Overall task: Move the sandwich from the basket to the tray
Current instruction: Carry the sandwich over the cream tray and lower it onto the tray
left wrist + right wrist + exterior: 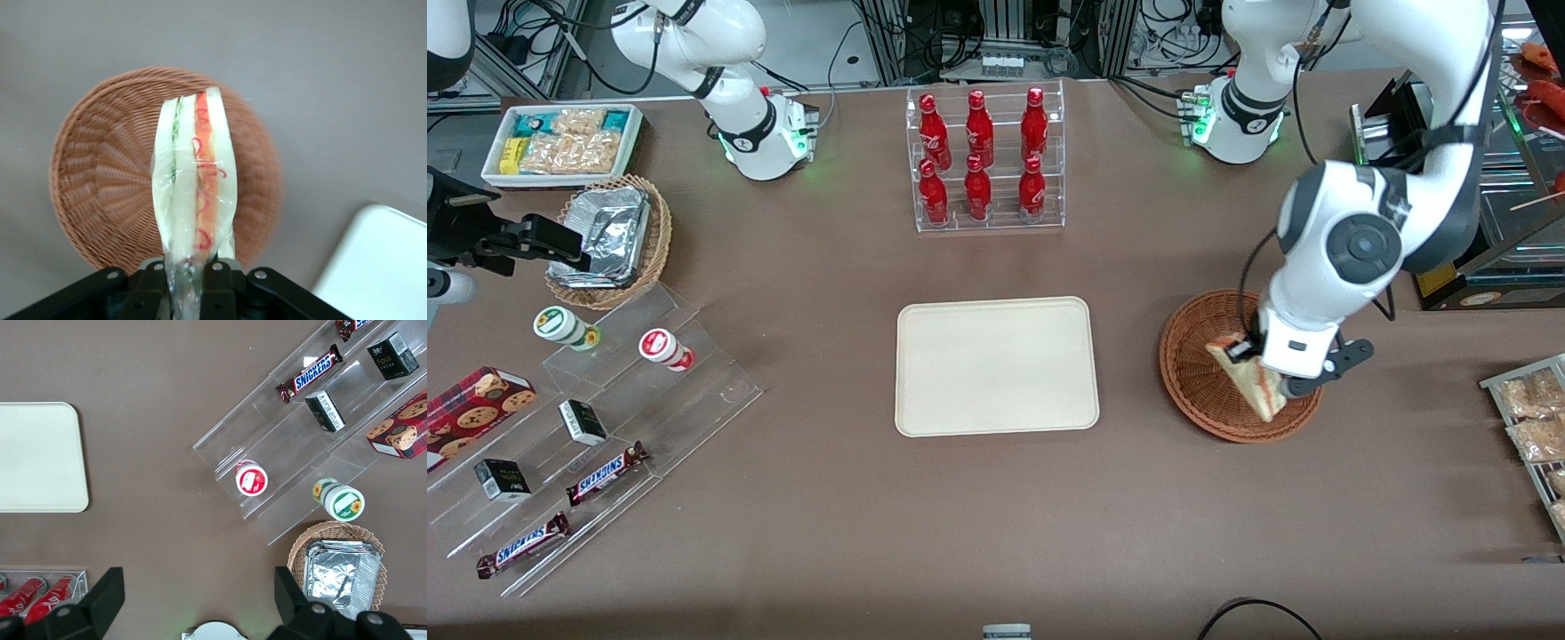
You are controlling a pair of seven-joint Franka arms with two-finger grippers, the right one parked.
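My left gripper (pixel 1267 372) hangs over the reddish-brown wicker basket (pixel 1199 373) and is shut on the sandwich (pixel 1249 380). In the left wrist view the clear-wrapped sandwich (pixel 195 187), pale bread with red and green filling, stands lifted above the basket (pixel 100 187), pinched at its narrow end by the gripper (pixel 193 283). The cream tray (pixel 996 365) lies bare beside the basket, toward the parked arm's end; its corner (pixel 380 267) shows in the left wrist view.
A clear rack of red bottles (pixel 983 160) stands farther from the front camera than the tray. Packets on a rack (pixel 1534 427) lie at the working arm's end. A tiered acrylic stand (pixel 569 444) with snacks, a foil-lined basket (pixel 609 240) and a white bin (pixel 560 142) lie toward the parked arm's end.
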